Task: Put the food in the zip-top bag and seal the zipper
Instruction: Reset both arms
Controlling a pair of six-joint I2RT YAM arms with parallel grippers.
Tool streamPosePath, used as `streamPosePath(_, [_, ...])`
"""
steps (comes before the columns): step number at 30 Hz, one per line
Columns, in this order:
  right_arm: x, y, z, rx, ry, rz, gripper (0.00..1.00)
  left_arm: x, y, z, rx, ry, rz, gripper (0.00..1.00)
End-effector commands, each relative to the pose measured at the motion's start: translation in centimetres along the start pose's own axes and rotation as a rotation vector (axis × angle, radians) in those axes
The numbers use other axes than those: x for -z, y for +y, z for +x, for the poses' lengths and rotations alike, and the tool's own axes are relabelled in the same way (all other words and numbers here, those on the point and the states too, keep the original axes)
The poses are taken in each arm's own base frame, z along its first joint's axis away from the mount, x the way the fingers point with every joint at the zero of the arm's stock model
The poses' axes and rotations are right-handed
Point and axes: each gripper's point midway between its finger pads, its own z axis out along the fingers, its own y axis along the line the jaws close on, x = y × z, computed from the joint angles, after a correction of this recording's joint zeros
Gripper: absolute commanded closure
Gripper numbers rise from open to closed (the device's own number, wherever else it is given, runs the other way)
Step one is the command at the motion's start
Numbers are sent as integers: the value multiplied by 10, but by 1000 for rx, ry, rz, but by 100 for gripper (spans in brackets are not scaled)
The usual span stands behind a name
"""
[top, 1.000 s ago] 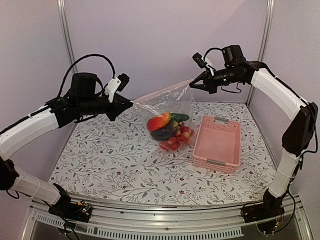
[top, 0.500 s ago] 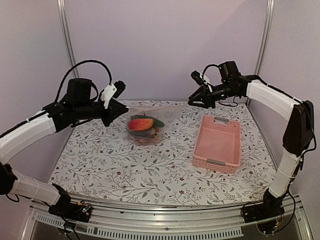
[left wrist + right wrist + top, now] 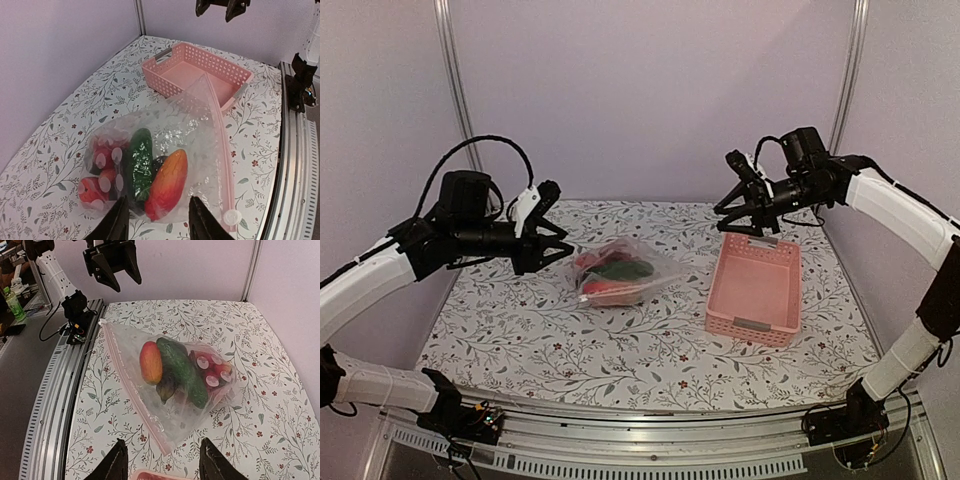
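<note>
Nearest the arm bases, the white tabletop (image 3: pixel 520 340) with its leafy floral print carries two things side by side but apart. A pink slotted plastic basket (image 3: pixel 752 325) sits on the right, and to its left a clear crinkly zip-top bag (image 3: pixel 650 272) lies flat near the middle. The bag's pinkish zipper strip (image 3: pixel 220 145) runs in one straight line along the mouth edge, on the side turned toward the arm bases. A small white slider tab (image 3: pixel 231 217) sits at the end closest to the left arm; I cannot tell whether the strip is pressed shut along its whole length. Farther in, the toy food is bunched at the bag's bottom end. A long green cucumber (image 3: pixel 141 160) lies between a red-orange pepper (image 3: pixel 167 182) and a cluster of red-yellow fruits (image 3: pixel 102 170), and a dark purple eggplant (image 3: pixel 165 386) shows partly beneath the cucumber and pepper. The left hand (image 3: pixel 563 245) hovers above the tabletop just left of the bag, pointing toward it, fingers spread wide and gripping nothing. The right hand (image 3: pixel 723 220) hangs above the far end of the basket, well apart from the bag, its fingers likewise spread wide and empty. Behind everything stands a pale lilac wall (image 3: pixel 650 100).
</note>
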Motion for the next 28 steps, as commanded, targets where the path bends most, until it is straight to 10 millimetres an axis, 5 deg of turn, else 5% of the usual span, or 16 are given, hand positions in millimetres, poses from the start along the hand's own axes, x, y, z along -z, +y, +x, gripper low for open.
streamPosePath(1, [-6,14,12,-34,14,-49,52,-3,-12,8,13,24,41,58])
streamPosePath(8, [-1,13,9,-40,44,-5,51,1,-2,9,30,37,-48,55])
streamPosePath(12, [11,3,1,-32,65,109,48,13,27,3,37,17,-233,53])
streamPosePath(14, [23,-11,-6,-38,70,221,32,24,48,-4,48,4,-363,48])
streamPosePath(16, [43,-39,-16,-33,60,405,3,40,70,-14,70,-19,-501,37])
streamPosePath(18, [79,-67,-27,-81,25,632,1,52,83,-22,108,-49,-592,23])
streamPosePath(19, [100,-78,-33,-106,-12,721,1,56,86,-26,114,-62,-611,4])
streamPosePath(23, [152,-101,-33,-218,-106,998,1,61,93,-34,157,-95,-646,0])
streamPosePath(28, [134,-87,-12,-260,-121,923,1,52,102,-26,278,-109,-675,0])
